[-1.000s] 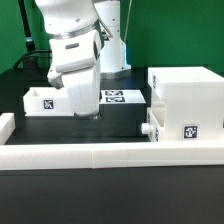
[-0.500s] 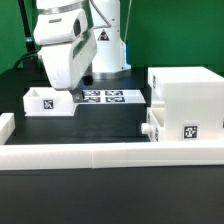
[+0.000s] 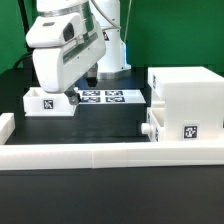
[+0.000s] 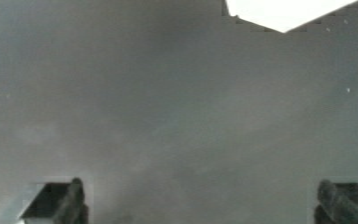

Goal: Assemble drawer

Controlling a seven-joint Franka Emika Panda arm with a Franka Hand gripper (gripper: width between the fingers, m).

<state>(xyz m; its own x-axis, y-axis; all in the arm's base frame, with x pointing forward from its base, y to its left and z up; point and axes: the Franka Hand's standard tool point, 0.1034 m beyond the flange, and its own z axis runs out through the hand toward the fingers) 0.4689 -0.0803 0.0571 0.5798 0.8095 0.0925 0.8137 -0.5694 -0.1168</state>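
Note:
The tall white drawer casing point(image 3: 185, 95) stands at the exterior view's right. A knobbed tray point(image 3: 152, 130) sits low at its left face, knob pointing left. A second small white tray point(image 3: 45, 102) with a square tag lies at the left. My gripper point(image 3: 72, 98) hangs tilted over bare table by that tray's right end. In the wrist view the gripper point(image 4: 201, 205) is open, its fingers point(image 4: 55, 202) wide apart with only dark table between them. A white corner point(image 4: 291, 12) shows at that view's edge; I cannot tell which part it belongs to.
The marker board point(image 3: 108, 97) lies flat behind the gripper. A long low white border wall point(image 3: 100, 156) runs along the front, with a raised end at the left point(image 3: 6, 125). The arm's base point(image 3: 108, 45) stands at the back.
The arm has swung toward the exterior view's left and tilted, from above the marker board to over bare table beside the left tray. The marker board is now uncovered. The parts have not moved.

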